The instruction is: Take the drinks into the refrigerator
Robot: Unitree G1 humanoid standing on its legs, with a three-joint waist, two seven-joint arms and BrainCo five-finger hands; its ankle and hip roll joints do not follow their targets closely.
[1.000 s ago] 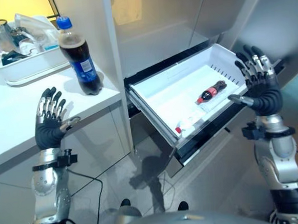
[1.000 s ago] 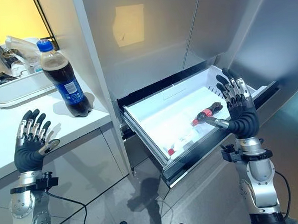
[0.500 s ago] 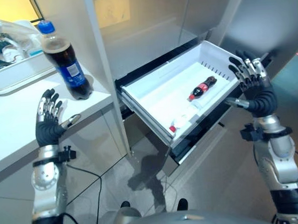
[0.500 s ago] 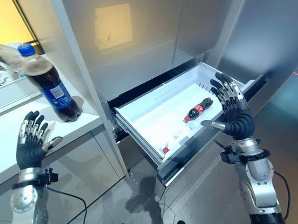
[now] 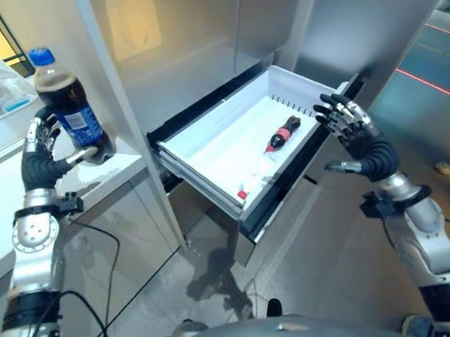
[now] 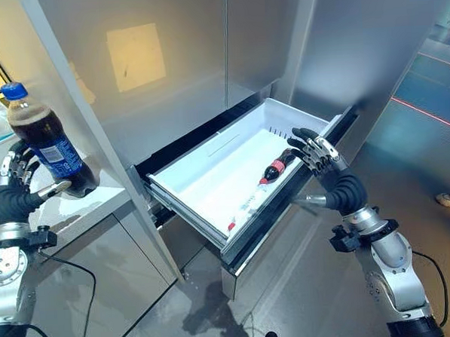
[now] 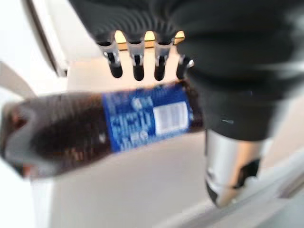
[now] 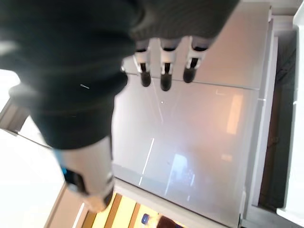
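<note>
With the left hand (image 5: 39, 159) open beside the upright cola bottle (image 5: 67, 109), a careless close could topple it; the right hand (image 6: 333, 179) hangs open.

Looking along your left robot hand (image 7: 228, 71), you have its dark ribbed cover across the upper part of the frame, with a row of silver, dark-tipped fingers (image 7: 137, 64) reaching out straight beside it. The thumb (image 7: 230, 166) sits apart from them, a silver shaft with a dark tip. Between the fingers and the thumb lies a cola bottle (image 7: 95, 126), seen sideways, full of dark drink and wrapped in a blue label (image 7: 147, 121). You can't tell whether anything touches it. Under the bottle is the pale white desk (image 7: 118, 190).
</note>
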